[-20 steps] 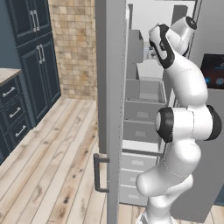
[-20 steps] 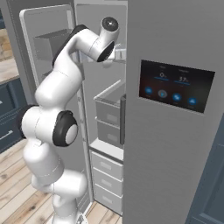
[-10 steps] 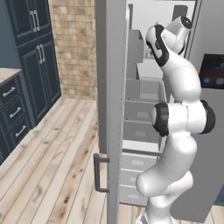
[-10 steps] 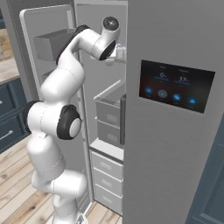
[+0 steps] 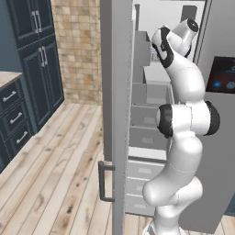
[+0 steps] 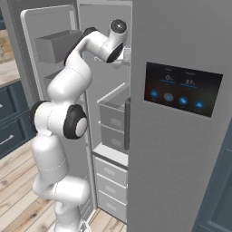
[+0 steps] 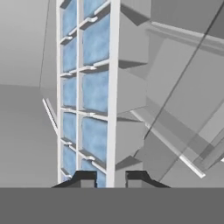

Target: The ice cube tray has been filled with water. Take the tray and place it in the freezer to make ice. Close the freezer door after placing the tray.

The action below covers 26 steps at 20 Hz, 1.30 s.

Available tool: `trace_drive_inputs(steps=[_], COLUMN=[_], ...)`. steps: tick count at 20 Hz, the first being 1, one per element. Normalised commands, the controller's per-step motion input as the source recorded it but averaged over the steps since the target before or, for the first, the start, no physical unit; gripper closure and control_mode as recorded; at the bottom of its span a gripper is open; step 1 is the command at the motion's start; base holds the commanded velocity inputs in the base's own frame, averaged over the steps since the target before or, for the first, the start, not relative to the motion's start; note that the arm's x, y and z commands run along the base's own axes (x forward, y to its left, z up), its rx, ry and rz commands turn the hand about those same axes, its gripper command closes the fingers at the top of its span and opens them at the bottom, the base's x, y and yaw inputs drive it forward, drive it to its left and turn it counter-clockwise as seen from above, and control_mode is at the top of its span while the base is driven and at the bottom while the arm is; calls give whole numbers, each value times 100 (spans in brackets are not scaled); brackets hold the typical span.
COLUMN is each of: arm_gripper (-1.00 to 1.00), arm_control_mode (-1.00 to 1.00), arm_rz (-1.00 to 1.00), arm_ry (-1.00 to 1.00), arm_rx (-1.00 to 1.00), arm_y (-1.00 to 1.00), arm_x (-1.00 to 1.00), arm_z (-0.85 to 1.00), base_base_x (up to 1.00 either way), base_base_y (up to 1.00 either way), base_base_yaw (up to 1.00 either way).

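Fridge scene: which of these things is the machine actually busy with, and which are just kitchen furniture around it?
In use:
- ice tray, gripped edge-on by the claw
- water in its cells
- freezer, where the arm reaches in
- freezer door, standing open

Just there:
- display panel on the other door
- blue cabinets
- brick wall
- wooden floor

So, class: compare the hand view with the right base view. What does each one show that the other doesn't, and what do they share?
Hand view: the ice cube tray close up, its cells of water pale blue, with the gripper shut on the tray's rim.

Right base view: the arm reaching into the open freezer, the freezer door swung wide, and the neighbouring door's dark display panel.

Both: the freezer's pale grey interior with its shelves.
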Motion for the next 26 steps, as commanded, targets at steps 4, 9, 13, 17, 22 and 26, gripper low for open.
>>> trace_drive_inputs(steps=[4, 9, 13, 17, 22, 26], arm_gripper=[100, 100, 100, 100, -100, -100], arm_control_mode=[-100, -100, -100, -100, -100, -100], arm_rz=[-1, -2, -3, -3, -2, -2], arm_ry=[0, 0, 0, 0, 0, -36], arm_rx=[0, 0, 0, 0, -4, -17], arm_y=[-10, -13, -15, -10, 0, 9], arm_x=[42, 48, 58, 55, 22, -58], arm_z=[-21, -10, -16, -15, -45, -90], base_base_x=[0, 0, 0, 0, 0, 0], base_base_y=[0, 0, 0, 0, 0, 0], base_base_yaw=[0, 0, 0, 0, 0, 0])
